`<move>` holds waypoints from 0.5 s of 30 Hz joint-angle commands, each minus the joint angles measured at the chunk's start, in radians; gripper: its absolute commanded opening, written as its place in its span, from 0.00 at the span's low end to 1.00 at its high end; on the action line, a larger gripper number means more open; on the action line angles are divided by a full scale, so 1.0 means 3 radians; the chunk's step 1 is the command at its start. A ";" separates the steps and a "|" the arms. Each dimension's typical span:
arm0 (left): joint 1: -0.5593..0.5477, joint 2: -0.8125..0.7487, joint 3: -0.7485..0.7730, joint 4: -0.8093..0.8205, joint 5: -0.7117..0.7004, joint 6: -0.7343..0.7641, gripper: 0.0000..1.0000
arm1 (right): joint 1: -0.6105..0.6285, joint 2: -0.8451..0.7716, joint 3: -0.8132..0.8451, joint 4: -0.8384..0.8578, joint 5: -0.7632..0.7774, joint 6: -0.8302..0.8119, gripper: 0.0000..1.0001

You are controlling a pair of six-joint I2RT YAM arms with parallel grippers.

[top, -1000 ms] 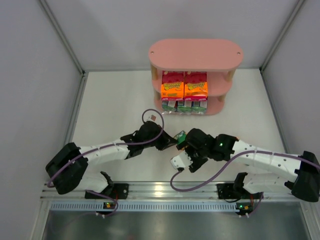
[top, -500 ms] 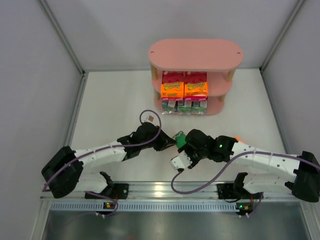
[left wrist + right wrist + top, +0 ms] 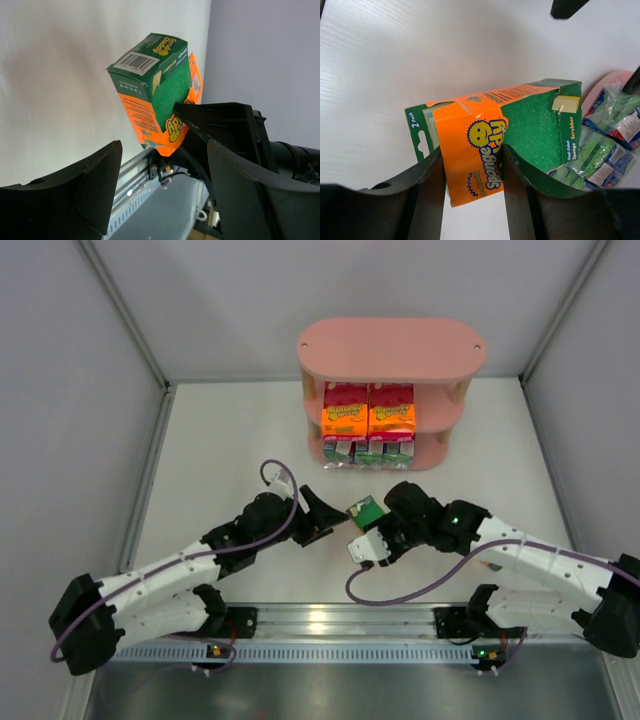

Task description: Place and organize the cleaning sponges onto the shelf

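A green-and-orange sponge pack [image 3: 366, 510] [image 3: 520, 125] hangs above the table between the two arms. My right gripper [image 3: 374, 532] [image 3: 472, 160] is shut on its orange end. In the left wrist view the pack [image 3: 155, 90] stands beyond my left gripper [image 3: 164, 150], whose jaws are wide apart and touch nothing. That left gripper [image 3: 318, 515] sits just left of the pack. The pink shelf [image 3: 390, 348] stands at the back. Two orange-and-magenta packs [image 3: 368, 410] fill its middle tier, and blue/green-and-white packs [image 3: 368, 450] lie on the bottom tier.
Grey walls close in the white table on three sides. A metal rail [image 3: 330, 620] runs along the near edge by the arm bases. Purple cables loop off both arms. In the right wrist view, the bottom-tier packs [image 3: 610, 145] and the shelf's pink edge [image 3: 607, 82] show at the right.
My left gripper has opened, let go of the green-and-orange pack and drawn back to the left. My right gripper has closed on the pack and now carries it alone.
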 commanded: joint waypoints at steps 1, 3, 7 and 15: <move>-0.0010 -0.0442 0.0083 -0.0468 -0.0524 0.0523 0.75 | -0.0212 -0.0106 0.0329 -0.0147 -0.0441 0.0070 0.36; -0.0010 -0.0784 0.0160 -0.0896 -0.0761 0.0789 0.78 | -0.0273 -0.0116 0.0467 -0.0234 -0.0533 0.0080 0.36; -0.0010 -0.1342 0.0304 -0.1347 -0.1212 0.1285 0.82 | -0.0376 -0.0070 0.0809 -0.0408 -0.0692 0.0126 0.35; -0.0010 -0.2043 0.0376 -0.1860 -0.1703 0.1573 0.92 | -0.0402 0.0390 0.2225 -0.0771 -0.0739 0.0294 0.35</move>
